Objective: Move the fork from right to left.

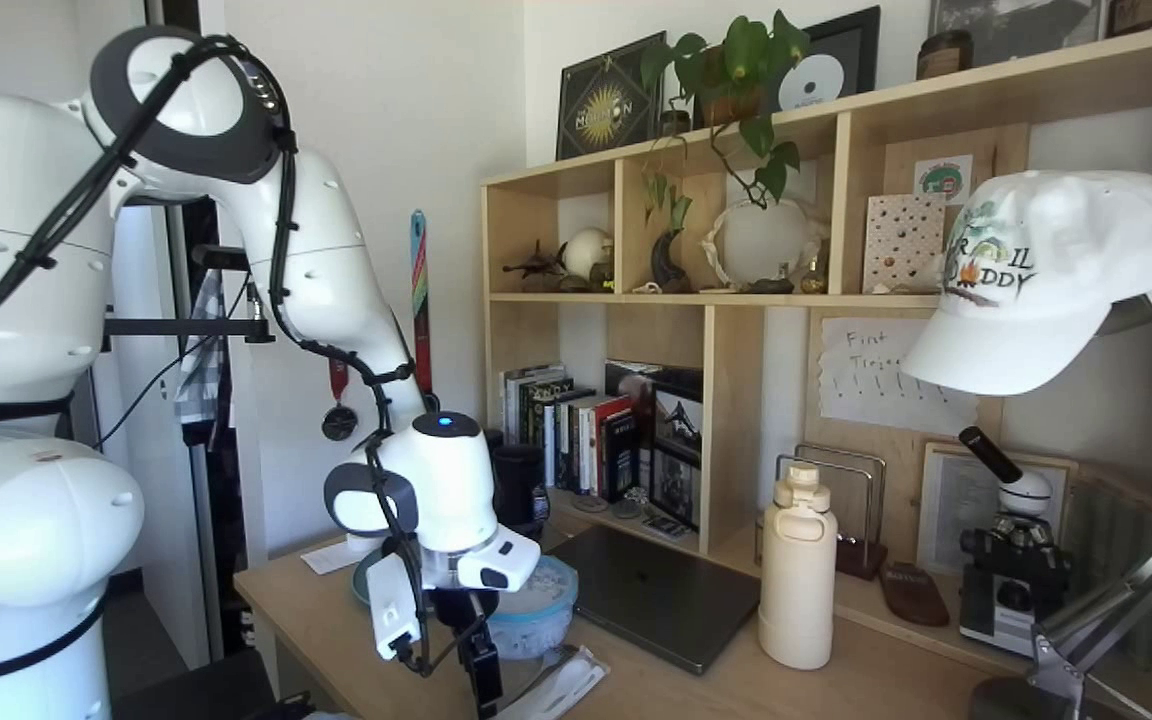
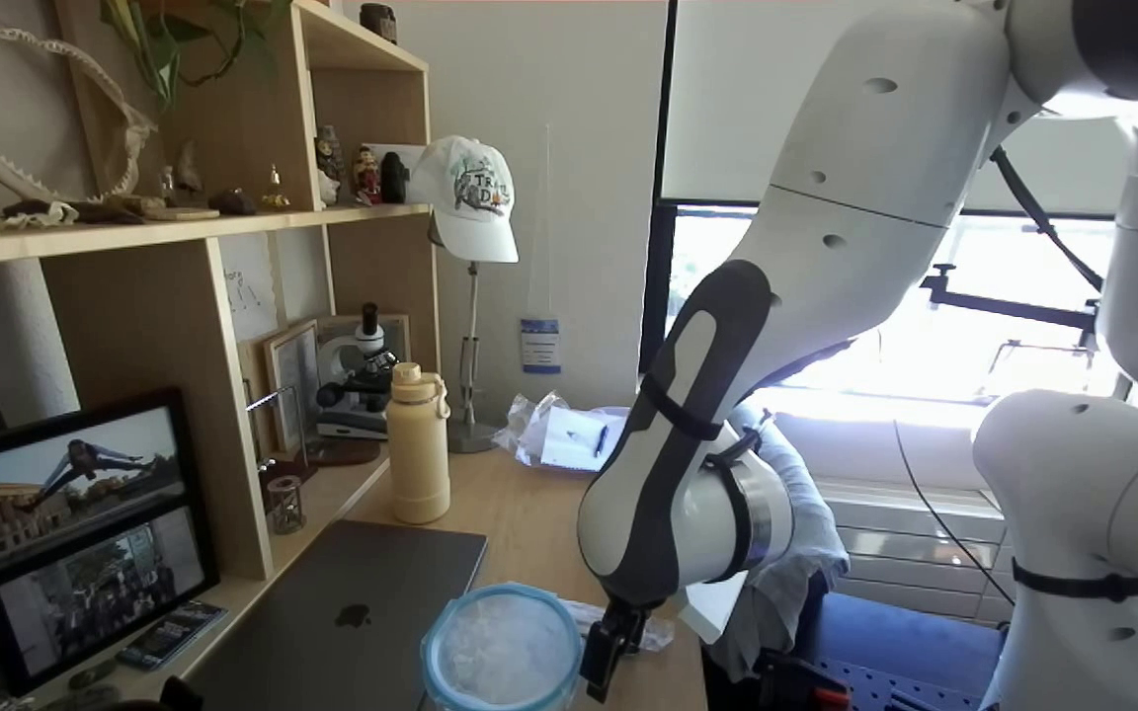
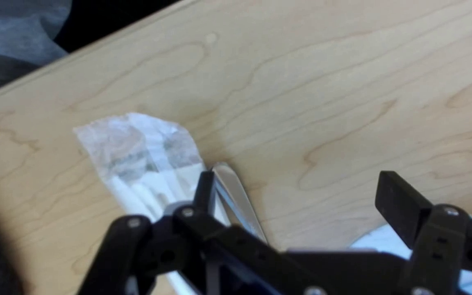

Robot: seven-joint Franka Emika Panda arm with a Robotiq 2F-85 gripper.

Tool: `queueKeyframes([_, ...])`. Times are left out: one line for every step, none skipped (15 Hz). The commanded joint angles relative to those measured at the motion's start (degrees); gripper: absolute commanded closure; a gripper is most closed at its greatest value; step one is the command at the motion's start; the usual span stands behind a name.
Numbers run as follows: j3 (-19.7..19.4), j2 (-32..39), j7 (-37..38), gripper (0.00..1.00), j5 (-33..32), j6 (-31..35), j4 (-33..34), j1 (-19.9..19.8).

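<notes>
Pale wooden tabletop (image 3: 322, 82) lies beneath the gripper (image 3: 299, 184), gaping wide and empty, one of its two fingers (image 3: 206, 190) partly hiding one metal utensil (image 3: 236, 194) and one wrapper (image 3: 154, 164).

free tabletop (image 3: 342, 102), tub (image 2: 505, 647) close beside gripper (image 3: 296, 184)

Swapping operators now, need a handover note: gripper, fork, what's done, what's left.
Gripper: open, holding nothing, low over the desk.
Fork: on the desk beside the white packet; in the wrist view it shows between the open jaws, off-centre, tines hidden.
Done: gripper is positioned near the fork. Whether the fork has already moved, can't tell.
Left: if not moved, probably close on it, carry it left, release; watch the packet alongside.
</notes>
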Motion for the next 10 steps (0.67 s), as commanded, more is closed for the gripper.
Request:
queueKeyframes([-0.1,-0.4,-4.3,0.0,3.3,1.3,-0.4,0.2])
queueKeyframes([-0.4,-0.2,-5.1,0.0,3.4,1.3,-0.4,0.2])
queueKeyframes([-0.7,-0.1,-5.9,0.0,3.3,1.3,-0.4,0.2])
queueKeyframes([-1.0,-0.1,-6.4,0.0,3.3,1.3,-0.4,0.2])
queueKeyframes([-1.3,-0.1,-6.9,0.0,3.2,1.3,-0.4,0.1])
queueKeyframes([-1.4,-0.1,-7.5,0.0,3.3,1.2,-0.4,0.1])
queueKeyframes([-1.4,-0.2,-7.8,0.0,3.4,1.2,-0.4,0.0])
queueKeyframes([-1.4,-0.3,-8.1,0.0,3.6,1.0,-0.4,0.0])
queueKeyframes([-1.3,-0.3,-8.6,0.0,3.7,0.9,-0.4,0.0])
queueKeyframes([-1.2,-0.3,-8.8,0.12,3.9,0.9,-0.4,0.0])
